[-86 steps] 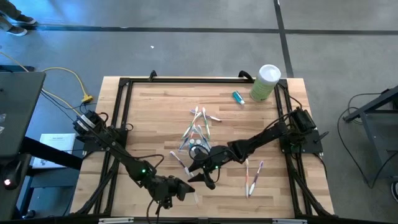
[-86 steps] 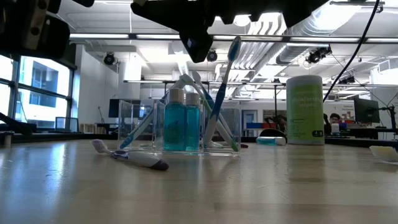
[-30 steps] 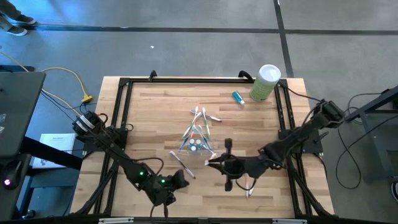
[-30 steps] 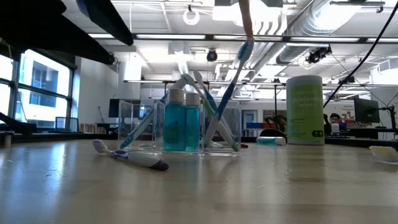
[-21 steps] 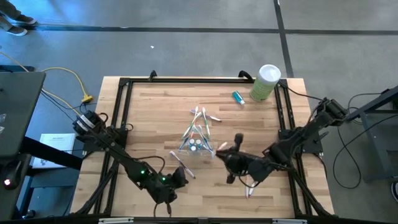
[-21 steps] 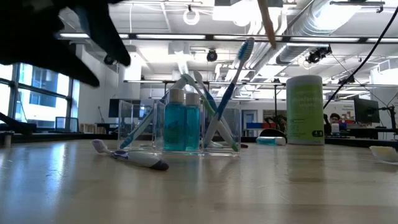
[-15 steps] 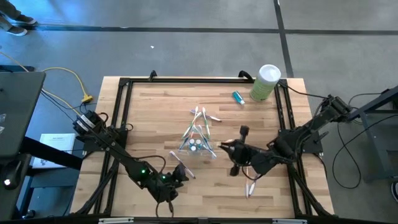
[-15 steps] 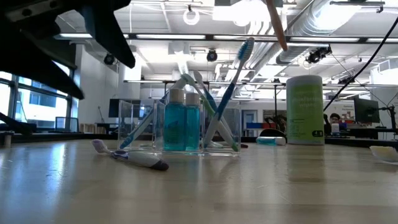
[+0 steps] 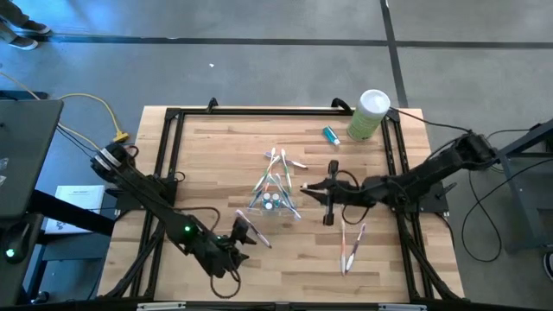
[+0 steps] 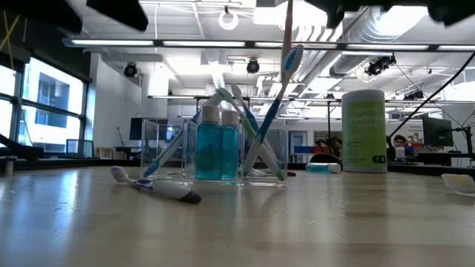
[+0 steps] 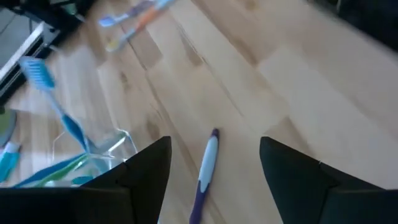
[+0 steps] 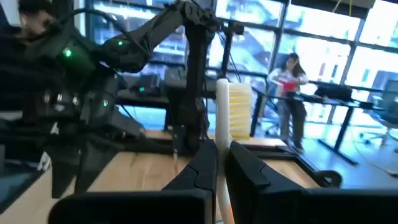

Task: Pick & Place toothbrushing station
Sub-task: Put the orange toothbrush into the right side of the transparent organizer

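Note:
The clear cup [image 9: 275,200] stands mid-table with blue tubes [image 10: 217,152] and toothbrushes leaning in it. My right gripper [image 9: 309,189] hovers just right of the cup, shut on a pale toothbrush [image 12: 233,109]. My left gripper [image 9: 238,246] hangs open near the front edge, above a purple-and-white toothbrush [image 11: 204,177] that lies flat on the table; its fingers stand on either side of it without touching. My right gripper pinches the toothbrush's handle [image 12: 222,134] between its two fingers, coming in about level from the table's right. The fingers lie across the handle. The brush stands upright with its bristle head above the fingers and its lower handle [image 10: 285,52] hanging below, clear of the table.
One loose toothbrush lies just beyond the cup, and two more [image 9: 350,246] at the near right. A small blue tube [image 9: 330,134] and the tall pale-green canister [image 9: 370,114] sit at the far right. A black frame [image 9: 173,164] borders the table.
My right gripper has closed on the toothbrush and lifted it toward the table's far edge, from in front of the cup to its right side, and the brush has swung from tilted to upright. My left gripper has opened above the purple-and-white toothbrush, which lies where it was.

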Tool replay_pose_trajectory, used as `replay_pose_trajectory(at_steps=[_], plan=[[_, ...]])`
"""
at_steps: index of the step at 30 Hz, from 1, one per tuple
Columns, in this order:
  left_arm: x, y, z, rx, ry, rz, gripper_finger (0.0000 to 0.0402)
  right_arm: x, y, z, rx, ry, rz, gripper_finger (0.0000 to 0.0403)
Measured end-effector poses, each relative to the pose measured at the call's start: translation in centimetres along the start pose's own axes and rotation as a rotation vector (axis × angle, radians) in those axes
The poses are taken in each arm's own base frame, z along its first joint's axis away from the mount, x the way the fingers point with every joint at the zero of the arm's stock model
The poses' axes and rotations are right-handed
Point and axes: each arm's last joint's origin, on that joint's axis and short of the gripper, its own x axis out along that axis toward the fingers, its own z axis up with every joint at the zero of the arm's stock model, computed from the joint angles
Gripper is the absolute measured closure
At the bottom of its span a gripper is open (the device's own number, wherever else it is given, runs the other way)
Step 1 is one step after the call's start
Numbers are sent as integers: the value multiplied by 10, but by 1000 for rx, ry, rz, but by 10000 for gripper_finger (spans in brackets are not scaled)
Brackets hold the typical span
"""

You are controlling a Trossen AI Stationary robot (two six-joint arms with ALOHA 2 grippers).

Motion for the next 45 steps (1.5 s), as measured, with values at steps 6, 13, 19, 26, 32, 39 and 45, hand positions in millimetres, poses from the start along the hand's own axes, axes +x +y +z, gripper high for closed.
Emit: replay_pose_trajectory(at_steps=[6, 13, 19, 26, 32, 39, 45], plan=[[-30, 42, 7, -285, -91, 31, 163, 5, -2, -27, 40, -35, 71, 394], [-36, 66, -8, -477, -125, -38, 163, 12, 1, -46, 28, 6, 64, 394], [-15, 72, -34, -531, -148, -67, 163, 19, 3, -63, 65, 8, 46, 394], [1, 73, -64, -614, -296, -221, 163, 25, 2, -90, 127, 68, -23, 394], [6, 62, -84, -651, -322, -240, 163, 25, 2, -97, 144, 93, -45, 387], [2, 50, -84, -734, -334, -318, 163, 25, 1, -98, 204, 103, -74, 331], [-3, 39, -77, -783, -354, -373, 163, 25, 2, -100, 201, 118, -73, 259]])
